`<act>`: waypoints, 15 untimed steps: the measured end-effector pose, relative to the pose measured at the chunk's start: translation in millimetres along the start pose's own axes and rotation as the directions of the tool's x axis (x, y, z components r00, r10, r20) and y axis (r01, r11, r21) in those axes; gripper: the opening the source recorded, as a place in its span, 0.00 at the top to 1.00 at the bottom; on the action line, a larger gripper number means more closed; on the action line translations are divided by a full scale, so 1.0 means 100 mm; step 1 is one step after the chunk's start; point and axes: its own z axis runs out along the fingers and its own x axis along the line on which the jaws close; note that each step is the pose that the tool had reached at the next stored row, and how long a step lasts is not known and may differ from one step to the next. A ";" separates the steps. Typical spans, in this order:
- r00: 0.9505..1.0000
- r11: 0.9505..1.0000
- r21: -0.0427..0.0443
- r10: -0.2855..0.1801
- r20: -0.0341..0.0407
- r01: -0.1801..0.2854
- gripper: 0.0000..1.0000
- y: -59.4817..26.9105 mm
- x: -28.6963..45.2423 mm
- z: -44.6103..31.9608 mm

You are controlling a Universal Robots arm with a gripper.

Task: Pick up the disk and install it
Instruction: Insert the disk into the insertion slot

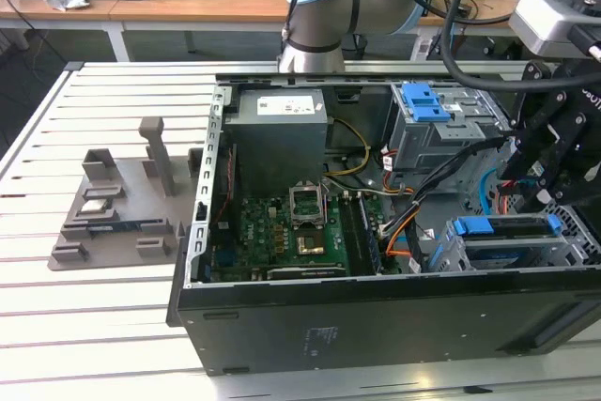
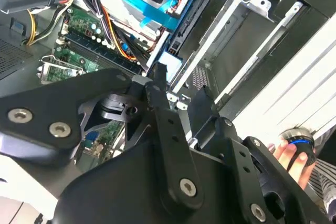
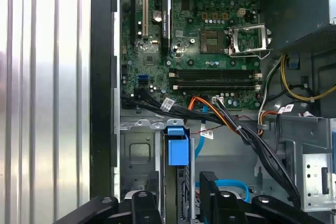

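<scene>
Exterior view: disk seated edgewise.

We are seeing a green motherboard inside a black computer case, with a grey power supply. The disk's carrier is showing blue; the pincer is looking black, over a white slatted bench.

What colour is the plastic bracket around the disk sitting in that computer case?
Blue: the disk has a blue plastic bracket along its edge, clearest in the exterior view.
</scene>
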 end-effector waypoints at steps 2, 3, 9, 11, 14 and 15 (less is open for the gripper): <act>1.000 1.000 0.000 0.000 0.000 0.000 0.70 0.000 0.000 0.000; 1.000 1.000 0.000 0.000 0.000 0.000 0.76 0.000 0.000 0.000; 1.000 1.000 0.000 0.000 -0.001 0.000 0.89 -0.024 -0.026 0.001; 1.000 1.000 0.000 0.000 -0.004 0.000 0.89 -0.132 -0.069 -0.002; 1.000 1.000 -0.001 0.001 -0.009 -0.001 0.89 -0.250 -0.089 0.003; 1.000 1.000 -0.001 0.001 -0.010 -0.001 0.89 -0.278 -0.091 0.004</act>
